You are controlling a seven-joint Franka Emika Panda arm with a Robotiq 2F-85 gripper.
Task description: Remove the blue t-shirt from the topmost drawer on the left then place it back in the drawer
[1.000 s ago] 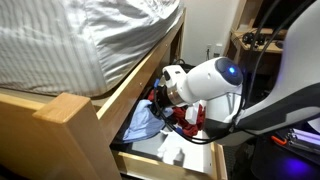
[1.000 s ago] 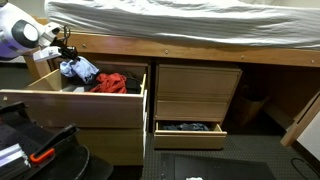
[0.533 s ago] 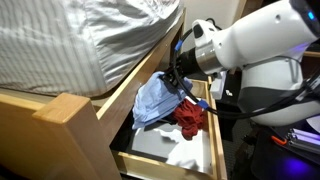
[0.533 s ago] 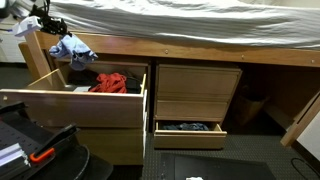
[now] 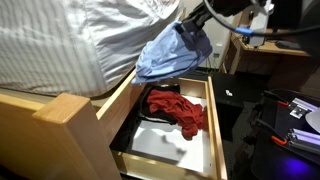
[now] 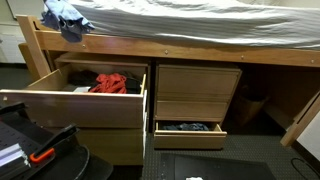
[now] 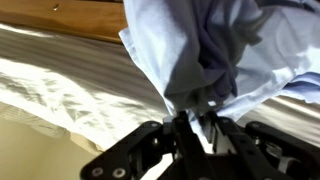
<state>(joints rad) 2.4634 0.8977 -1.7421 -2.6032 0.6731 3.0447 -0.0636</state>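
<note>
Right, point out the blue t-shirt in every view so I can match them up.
Exterior view: blue t-shirt hangs top centre, above the open drawer.
Exterior view: top left, over the bed's corner, above the drawer.
Wrist view: fills the upper centre, pinched in the jaws below.
Shared landmark: the pale bedsheet.

Gripper (image 7: 192, 128): matte black, seen close in the wrist view. Two fingers (image 7: 150, 142) built of angular linked bars with rounded pivot joints, and a pale patch between them at the base. In an exterior view only a sliver of arm (image 5: 232, 8) shows: dark section, white shell piece, dark cable (image 5: 255, 33) alongside.
</note>
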